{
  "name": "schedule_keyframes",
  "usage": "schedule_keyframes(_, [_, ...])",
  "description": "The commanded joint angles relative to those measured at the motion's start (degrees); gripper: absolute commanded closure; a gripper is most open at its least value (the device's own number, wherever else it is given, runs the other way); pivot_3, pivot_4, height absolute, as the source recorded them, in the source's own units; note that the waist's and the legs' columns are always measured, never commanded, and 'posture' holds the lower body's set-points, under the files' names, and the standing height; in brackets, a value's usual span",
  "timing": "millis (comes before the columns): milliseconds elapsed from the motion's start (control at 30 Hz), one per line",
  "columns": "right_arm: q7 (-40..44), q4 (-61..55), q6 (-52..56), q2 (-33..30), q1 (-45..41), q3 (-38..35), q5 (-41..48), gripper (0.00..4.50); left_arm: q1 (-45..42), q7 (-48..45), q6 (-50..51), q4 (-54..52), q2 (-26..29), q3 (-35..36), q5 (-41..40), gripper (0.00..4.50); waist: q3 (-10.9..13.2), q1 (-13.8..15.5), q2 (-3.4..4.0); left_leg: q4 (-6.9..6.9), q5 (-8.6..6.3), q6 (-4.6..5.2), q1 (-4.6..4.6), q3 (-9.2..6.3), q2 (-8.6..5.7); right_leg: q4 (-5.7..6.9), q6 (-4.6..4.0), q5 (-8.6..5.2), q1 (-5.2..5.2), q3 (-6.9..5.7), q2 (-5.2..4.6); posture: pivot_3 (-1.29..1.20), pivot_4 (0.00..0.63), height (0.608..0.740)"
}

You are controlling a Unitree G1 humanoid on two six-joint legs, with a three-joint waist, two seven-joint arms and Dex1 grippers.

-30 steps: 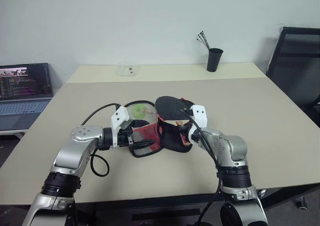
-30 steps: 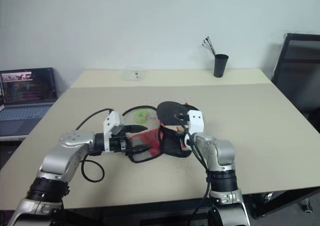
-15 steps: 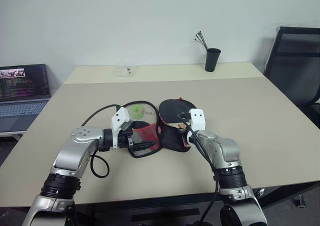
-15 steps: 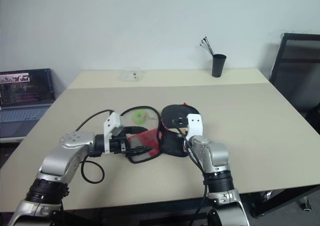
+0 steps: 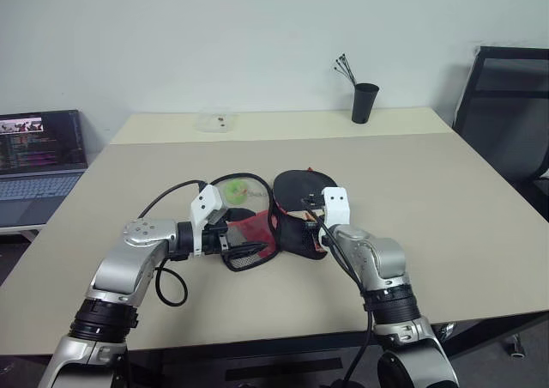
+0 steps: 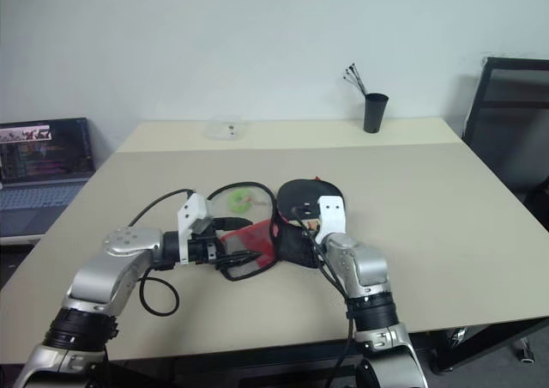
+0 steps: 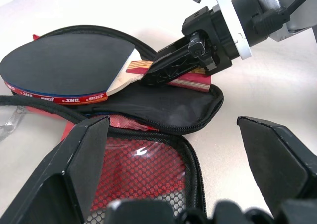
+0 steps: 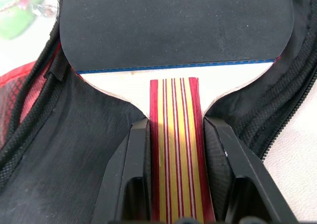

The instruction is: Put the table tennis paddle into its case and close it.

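Since a second ago my right gripper (image 8: 174, 149) has dropped toward the table (image 5: 446, 199) with the table tennis paddle (image 5: 299, 187) clamped by its handle. The black head, which stood raised and tilted just right of frame centre, now lies lower and flatter over the open case (image 5: 262, 235). My right forearm has swung in from the lower right, so the elbow sits closer to centre. The head camera shifted too.

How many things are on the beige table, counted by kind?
Black-faced round wooden table tennis paddle: 1
Soft black and red fabric case: 1
Black cup with thin sticks: 1
Small clear plastic box: 1
Total: 4
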Motion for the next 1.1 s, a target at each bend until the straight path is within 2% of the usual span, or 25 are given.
schedule_keyframes(33, [-0.1,-0.1,-1.0,-0.3,-0.2,0.1,-0.8,3.37,-0.3,0.0,-1.0,-2.0,0.5,1.8,-1.0,0.00,0.0,0.0,-0.01,0.00,0.00,0.00,0.00,0.00,0.00,0.00,0.00,0.00,0.00,0.00,0.00,0.00,0.150,0.740])
schedule_keyframes(100, [0.1,-0.8,-1.0,0.1,0.1,-0.2,-0.4,2.66,-0.4,-0.1,-1.1,-1.8,0.5,1.7,-0.9,0.00,0.0,0.0,-0.01,0.00,0.00,0.00,0.00,0.00,0.00,0.00,0.00,0.00,0.00,0.00,0.00,0.00,0.150,0.740])
schedule_keyframes(133, [0.2,-1.3,-0.9,0.2,0.2,-0.3,-0.2,2.48,-0.4,-0.1,-1.2,-1.7,0.5,1.7,-0.8,0.00,0.0,0.0,0.00,0.00,0.00,0.00,0.00,0.00,0.00,0.00,0.00,0.00,0.00,0.00,0.00,0.00,0.150,0.740])
schedule_keyframes(200, [0.8,-2.5,0.0,0.3,0.2,-0.1,0.3,1.84,-0.4,-0.1,-1.3,-1.6,0.5,1.6,-0.8,0.00,0.0,0.0,0.00,0.00,0.00,0.00,0.00,0.00,0.01,0.00,0.00,0.00,0.00,0.00,0.00,0.00,0.150,0.740])
schedule_keyframes(333, [4.5,-7.1,5.6,0.0,1.1,-0.2,3.7,0.52,-0.3,-0.2,-1.5,-1.5,0.5,1.6,-0.7,0.00,0.0,0.0,0.00,-0.02,0.00,0.00,-0.01,0.00,0.02,-0.02,0.00,0.00,0.00,0.00,0.00,0.00,0.150,0.740])
schedule_keyframes(633, [10.1,-16.2,15.6,-3.8,5.4,-0.9,9.0,0.52,-0.2,-0.6,-2.0,-1.0,1.0,1.7,-0.7,0.00,0.0,0.1,0.00,-0.03,0.00,0.00,-0.01,-0.02,0.02,-0.05,0.00,0.00,0.00,-0.01,-0.01,0.00,0.150,0.740])
schedule_keyframes(1100, [10.9,-18.3,17.5,0.5,5.0,-1.8,11.1,0.52,0.3,-0.1,-2.3,-0.7,1.0,1.8,-0.4,0.00,0.0,0.0,0.00,-0.07,0.00,0.00,-0.01,-0.01,0.02,-0.08,0.00,-0.01,-0.02,-0.02,0.00,0.00,0.150,0.740])
